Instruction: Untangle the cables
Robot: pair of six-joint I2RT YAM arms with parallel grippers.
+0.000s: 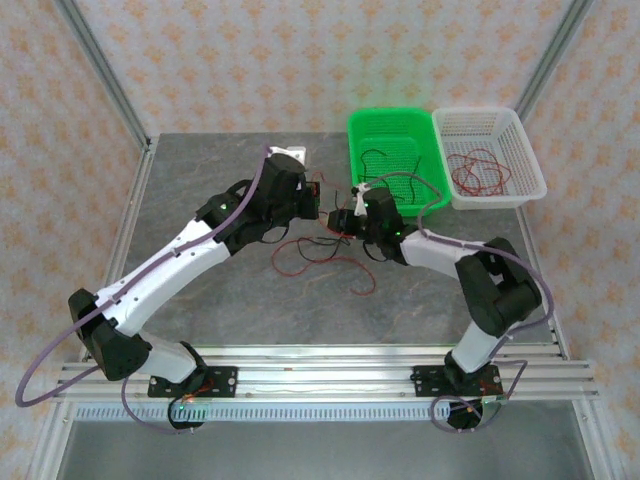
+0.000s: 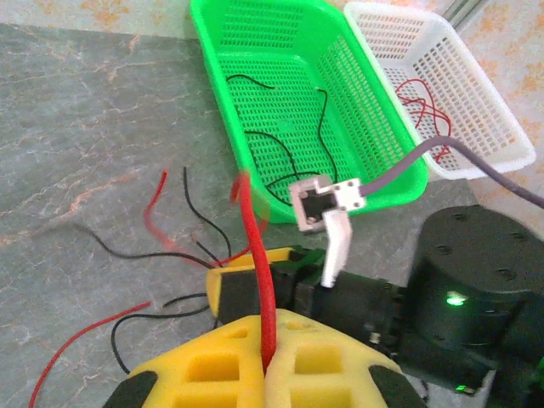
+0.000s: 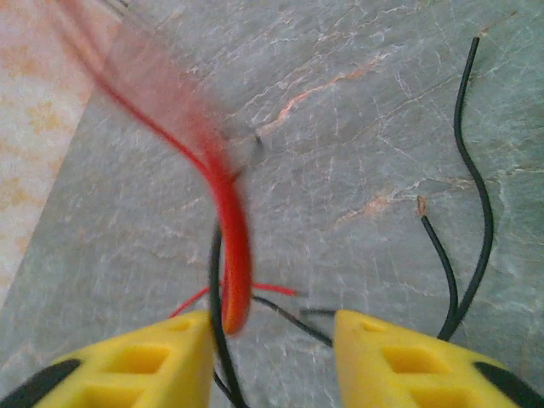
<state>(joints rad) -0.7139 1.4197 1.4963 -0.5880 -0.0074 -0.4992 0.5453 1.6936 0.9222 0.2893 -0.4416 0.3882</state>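
My left gripper [image 2: 268, 365] is shut on a red cable [image 2: 255, 246] that rises out of the seam between its yellow fingers. Right in front of it is my right gripper [image 3: 272, 340], open, with a clear gap between its fingers. A blurred red cable [image 3: 234, 255] and a black cable [image 3: 215, 289] hang inside that gap, close to its left finger. From above, both grippers [image 1: 318, 205] [image 1: 340, 222] meet mid-table over a loose tangle of red and black cables [image 1: 320, 262]. More black strands [image 3: 484, 212] lie on the stone surface.
A green basket [image 1: 352, 140] at the back holds black cables [image 2: 323, 119]. Beside it, a white basket [image 1: 530, 150] holds red cables [image 2: 425, 102]. A small white object [image 1: 298, 154] sits on the wrist of my left arm.
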